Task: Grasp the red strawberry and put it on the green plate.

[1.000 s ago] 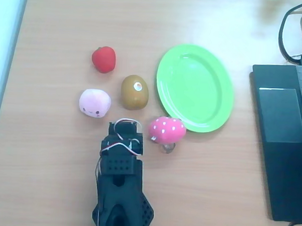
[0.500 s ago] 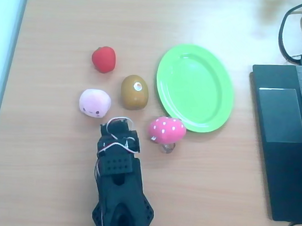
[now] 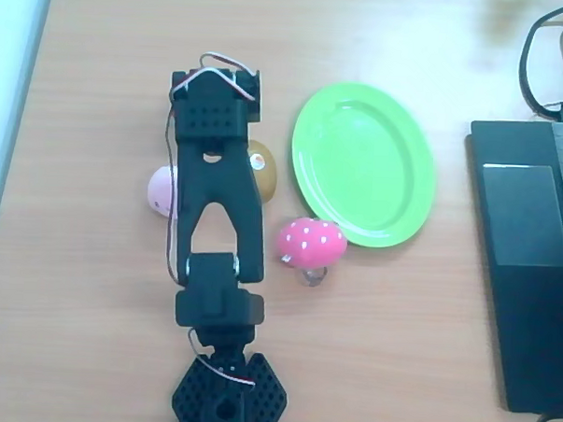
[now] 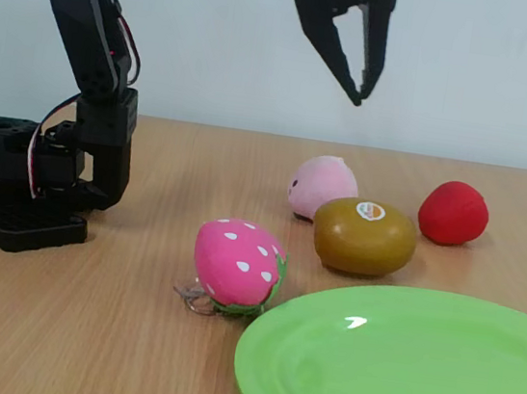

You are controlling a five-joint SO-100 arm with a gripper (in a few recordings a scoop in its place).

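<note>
Nothing is grasped yet — the claw (image 4: 360,85) hangs high above the desk (image 4: 129,335) with its tips nearly together and empty, the red strawberry (image 4: 453,213) lies below it, untouched, beside the kiwi (image 4: 365,236), and the green plate (image 4: 415,372) is bare.

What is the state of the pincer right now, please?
Pincer: high above the toys in the fixed view, fingertips nearly touching, shut, holding nothing.
</note>
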